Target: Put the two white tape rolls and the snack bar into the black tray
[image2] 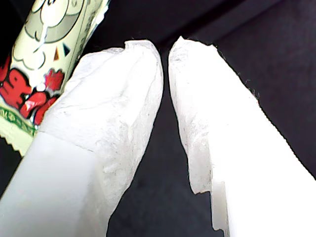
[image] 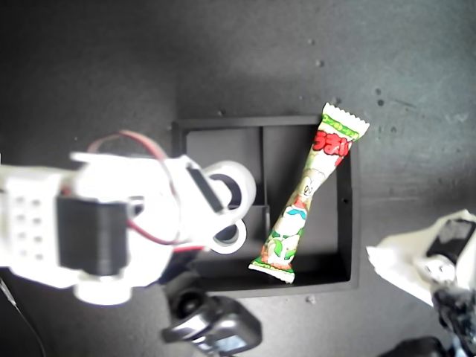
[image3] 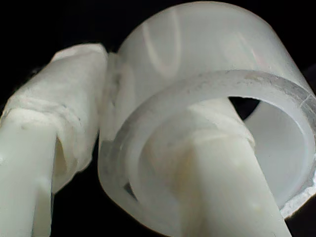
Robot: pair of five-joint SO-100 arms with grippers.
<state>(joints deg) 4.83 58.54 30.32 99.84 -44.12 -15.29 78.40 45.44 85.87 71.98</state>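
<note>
White tape roll (image3: 207, 98) clamped by my second gripper (image3: 148, 133) – wrist cam only – my first gripper (image2: 165, 52) nrly closed, empty

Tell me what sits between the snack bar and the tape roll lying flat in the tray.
In the exterior view, only a tray divider wall stands between the snack bar and the flat tape roll.

My second pincer (image: 223, 195) and its arm are covering the black tray (image: 349, 223) along the exterior view's left; the arm is running off that edge; one white tape roll (image: 239, 186) is showing partly, the second (image: 229, 236) only as an arc; the snack bar (image2: 44, 64) is being cropped in the first wrist view.
</note>
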